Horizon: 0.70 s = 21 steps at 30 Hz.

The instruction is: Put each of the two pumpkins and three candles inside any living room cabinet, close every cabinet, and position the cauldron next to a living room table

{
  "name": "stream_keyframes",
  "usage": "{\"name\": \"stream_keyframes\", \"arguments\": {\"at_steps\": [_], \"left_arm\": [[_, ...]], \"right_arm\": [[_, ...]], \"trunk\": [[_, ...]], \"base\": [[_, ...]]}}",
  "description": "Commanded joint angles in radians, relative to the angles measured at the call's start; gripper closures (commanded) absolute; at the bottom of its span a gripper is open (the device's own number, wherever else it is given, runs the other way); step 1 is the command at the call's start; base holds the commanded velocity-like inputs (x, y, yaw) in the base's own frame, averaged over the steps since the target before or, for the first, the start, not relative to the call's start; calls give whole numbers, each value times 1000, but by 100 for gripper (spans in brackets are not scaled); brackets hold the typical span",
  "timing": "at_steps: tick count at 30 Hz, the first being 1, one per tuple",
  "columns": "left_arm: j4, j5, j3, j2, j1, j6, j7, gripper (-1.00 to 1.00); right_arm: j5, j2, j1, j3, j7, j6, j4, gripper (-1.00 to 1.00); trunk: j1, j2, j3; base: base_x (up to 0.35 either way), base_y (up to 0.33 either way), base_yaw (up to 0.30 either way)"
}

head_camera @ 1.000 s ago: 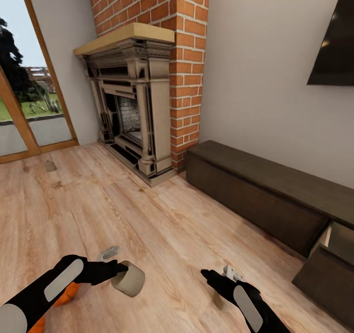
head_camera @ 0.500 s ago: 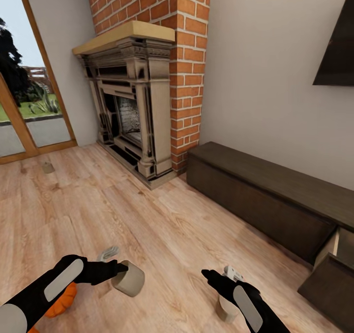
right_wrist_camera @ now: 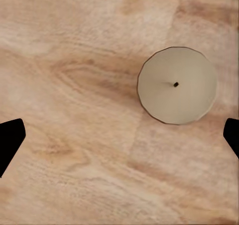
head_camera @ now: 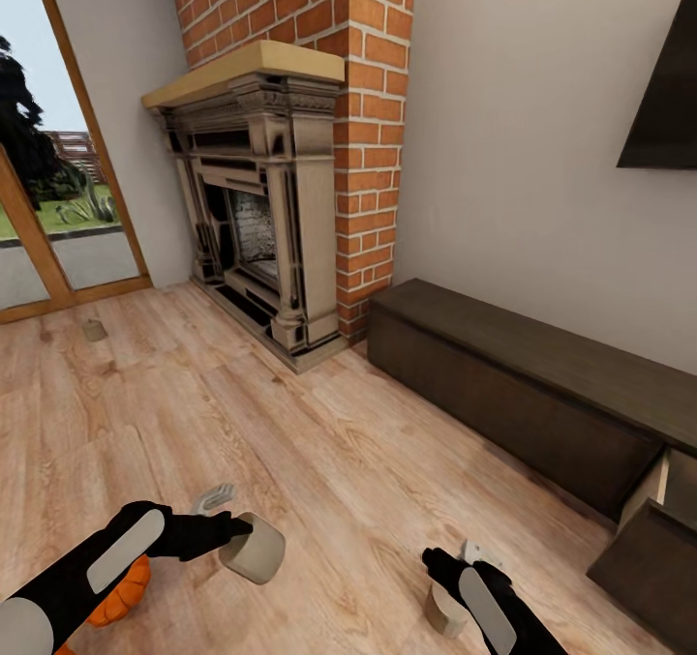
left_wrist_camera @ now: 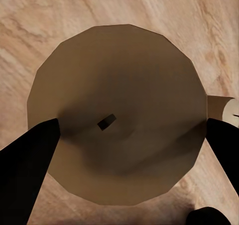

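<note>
Off the floor, the left gripper [head_camera: 235,529] pinches a candle [head_camera: 254,549]; right fingers [right_wrist_camera: 10,140] spread above another candle [right_wrist_camera: 177,84]: stiff, light, probably slippery, so grip its sides

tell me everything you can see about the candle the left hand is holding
The candle is a short, stubby cylinder, pale beige and waxy-looking, with a tiny dark wick at the centre of its flat round end. It is clamped across its sides between the fingers of the left hand, lifted off the wood floor and tilted. Only the hand's fingers touch it.
</note>
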Motion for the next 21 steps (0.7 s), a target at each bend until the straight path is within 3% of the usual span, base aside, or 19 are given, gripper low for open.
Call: {"name": "stream_keyframes", "arguments": {"at_steps": [1, 11, 15, 20, 21], "left_arm": [[0, -2, -3, 1, -1, 1, -4, 100], [-5, -2, -4, 1, -1, 1, -3, 100], [-67, -6, -4, 2, 2, 2, 7, 100], [-174, -1, -3, 3, 7, 8, 93, 100], [-219, 2, -3, 3, 9, 9, 147, 100]], "right_arm": [[-8, -1, 0, 3, -13, 0, -2, -100], [-6, -1, 0, 5, -54, -18, 2, -100], [-6, -1, 0, 5, -56, -18, 11, -100], [-6, -1, 0, 6, -56, -19, 26, -100], [-6, -1, 0, 6, -57, -18, 28, -100]], "trunk": [[0, 0, -1], [0, 0, -1], [0, 0, -1], [0, 0, -1], [0, 0, -1]], "base": [[0, 0, 0], [85, -31, 0], [32, -19, 0], [5, -3, 0], [0, 0, 0]]}}
